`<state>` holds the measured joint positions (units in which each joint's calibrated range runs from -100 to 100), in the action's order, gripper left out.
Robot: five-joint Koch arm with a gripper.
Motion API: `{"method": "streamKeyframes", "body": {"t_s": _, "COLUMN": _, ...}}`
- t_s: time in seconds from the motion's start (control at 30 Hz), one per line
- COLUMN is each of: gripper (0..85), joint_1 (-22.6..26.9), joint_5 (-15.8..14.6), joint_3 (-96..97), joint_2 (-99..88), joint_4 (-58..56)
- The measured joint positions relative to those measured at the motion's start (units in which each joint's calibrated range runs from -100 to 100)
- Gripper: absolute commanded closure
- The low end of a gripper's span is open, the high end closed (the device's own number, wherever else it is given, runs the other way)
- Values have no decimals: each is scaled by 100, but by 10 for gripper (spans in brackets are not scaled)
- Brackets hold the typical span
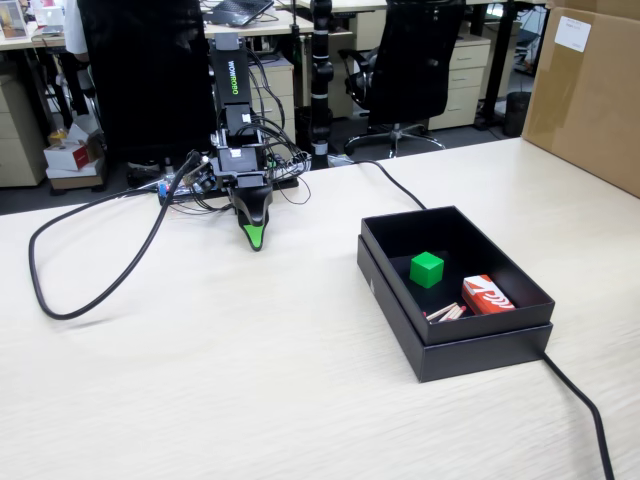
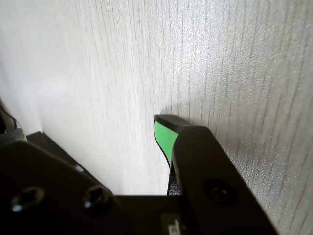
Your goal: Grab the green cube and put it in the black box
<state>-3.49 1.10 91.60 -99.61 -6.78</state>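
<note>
Green cube (image 1: 427,269) resting inside open black box (image 1: 400,318)

White vertical lettering on arm (image 1: 233,85), apparently "WOWROBO"; nothing else legible.

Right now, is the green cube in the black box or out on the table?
In: the green cube sits on the floor of the black box, beside a red-and-white packet.
</note>
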Motion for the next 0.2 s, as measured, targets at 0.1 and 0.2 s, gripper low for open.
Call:
{"method": "streamKeyframes", "body": {"t_s": 0.1, "gripper": 354, "joint_1": 0, "joint_5": 0, "joint_3": 0, "joint_2": 0, "joint_4": 8}}
{"method": "streamKeyframes", "body": {"t_s": 0.2, "gripper": 354, "joint_1": 0, "joint_5": 0, "joint_3": 0, "joint_2": 0, "joint_4": 0}}
